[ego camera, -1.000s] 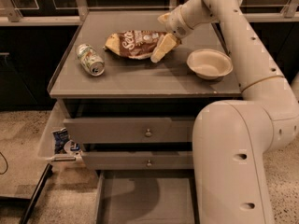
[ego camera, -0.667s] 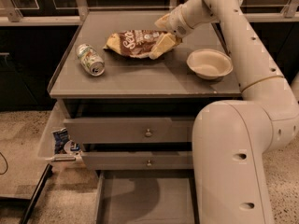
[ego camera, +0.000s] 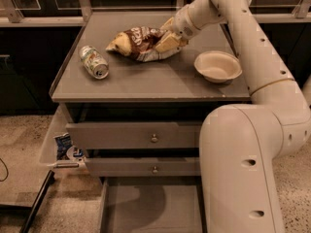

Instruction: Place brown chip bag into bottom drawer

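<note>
Camera view: my gripper [ego camera: 166,39] sits over the back of the flat grey counter [ego camera: 146,84]. Its tan fingers [ego camera: 164,43] are clamped on the right end of the crinkly dark-brown foil chip bag [ego camera: 137,41]. A second ago the fingers stood apart above that end. Now they pinch it and it has tipped up, while the left end seems to rest on the counter. I judge the grasp made. The lowest grey drawer [ego camera: 146,208] stands pulled out below, so lifting and carrying down come next.
</note>
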Robot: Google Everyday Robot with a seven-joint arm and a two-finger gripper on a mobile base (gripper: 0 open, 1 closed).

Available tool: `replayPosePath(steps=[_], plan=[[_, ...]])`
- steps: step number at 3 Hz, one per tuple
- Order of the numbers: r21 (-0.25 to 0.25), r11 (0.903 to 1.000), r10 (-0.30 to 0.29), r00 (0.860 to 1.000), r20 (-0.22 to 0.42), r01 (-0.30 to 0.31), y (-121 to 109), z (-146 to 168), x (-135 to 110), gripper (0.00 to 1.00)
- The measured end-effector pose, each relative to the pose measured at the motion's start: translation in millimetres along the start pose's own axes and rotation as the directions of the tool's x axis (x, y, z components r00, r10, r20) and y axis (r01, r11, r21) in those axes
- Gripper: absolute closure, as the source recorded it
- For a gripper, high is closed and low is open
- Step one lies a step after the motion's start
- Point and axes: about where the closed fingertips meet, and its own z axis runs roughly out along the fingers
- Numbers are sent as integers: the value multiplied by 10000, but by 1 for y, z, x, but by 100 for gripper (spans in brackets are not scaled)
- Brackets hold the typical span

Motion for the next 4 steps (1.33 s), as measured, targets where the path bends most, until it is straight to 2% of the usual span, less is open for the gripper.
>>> replayPosePath(steps=[1,2,3,4], plan=[[-1,10000,0,10000,0,0,0,0,0,88],[-1,10000,0,10000,0,0,0,0,0,100],[-28,10000,-53,10000,-39,53,2,-1,-1,100],[29,9995,-318,9993,192,318,11,-22,-10,100]])
